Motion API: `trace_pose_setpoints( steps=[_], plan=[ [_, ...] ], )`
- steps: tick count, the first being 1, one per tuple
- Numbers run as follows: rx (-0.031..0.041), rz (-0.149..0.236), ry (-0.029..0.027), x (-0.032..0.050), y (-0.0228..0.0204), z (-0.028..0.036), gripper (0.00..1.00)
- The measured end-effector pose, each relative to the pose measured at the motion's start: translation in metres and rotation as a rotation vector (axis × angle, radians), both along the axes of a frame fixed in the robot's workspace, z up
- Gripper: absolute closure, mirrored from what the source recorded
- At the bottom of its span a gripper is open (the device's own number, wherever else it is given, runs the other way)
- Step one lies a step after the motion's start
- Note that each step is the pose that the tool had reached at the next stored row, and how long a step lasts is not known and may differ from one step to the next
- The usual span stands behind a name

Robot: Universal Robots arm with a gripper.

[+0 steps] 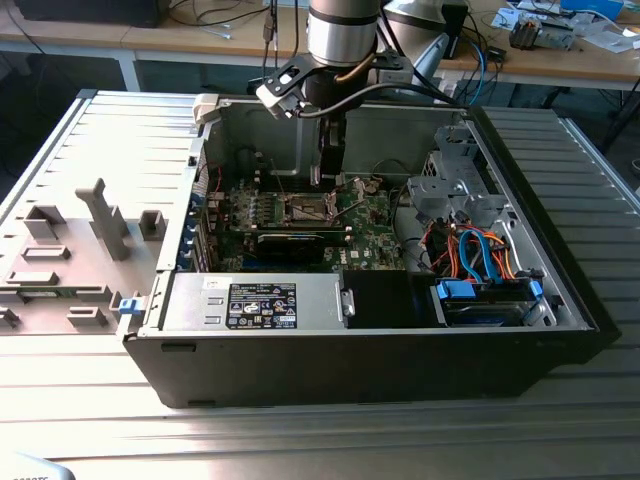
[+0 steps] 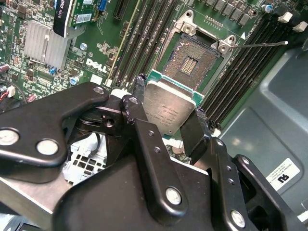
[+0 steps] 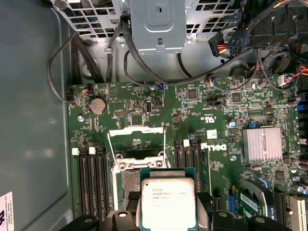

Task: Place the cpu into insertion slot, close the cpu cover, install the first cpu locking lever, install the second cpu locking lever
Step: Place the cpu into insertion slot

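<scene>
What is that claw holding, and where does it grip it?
The gripper holds the cpu, its fingers pinching two opposite side edges, near the insertion slot.

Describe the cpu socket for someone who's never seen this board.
On the green motherboard, look between the two banks of long black memory slots. The insertion slot sits there, just beyond the cpu the gripper holds: the only square recess, silver-bordered, with fine contacts.

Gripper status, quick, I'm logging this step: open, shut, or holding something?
Gripper: shut on the cpu, which is not yet in the insertion slot.
</scene>
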State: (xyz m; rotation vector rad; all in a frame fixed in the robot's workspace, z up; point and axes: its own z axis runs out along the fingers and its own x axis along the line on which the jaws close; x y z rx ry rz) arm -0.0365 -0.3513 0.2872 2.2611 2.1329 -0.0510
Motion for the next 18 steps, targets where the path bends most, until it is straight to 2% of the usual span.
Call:
trace_pose_setpoints(
  steps=[7, 11, 18],
  plan=[
    [0.0, 0.004, 0.0, -0.0011, 0.0009, -0.0039, 0.46],
    [0.0, 0.032, 0.0, -0.0011, 0.0032, -0.0059, 0.46],
    [-0.0001, 0.036, 0.0, -0.0011, 0.0034, -0.006, 0.46]
  ],
)
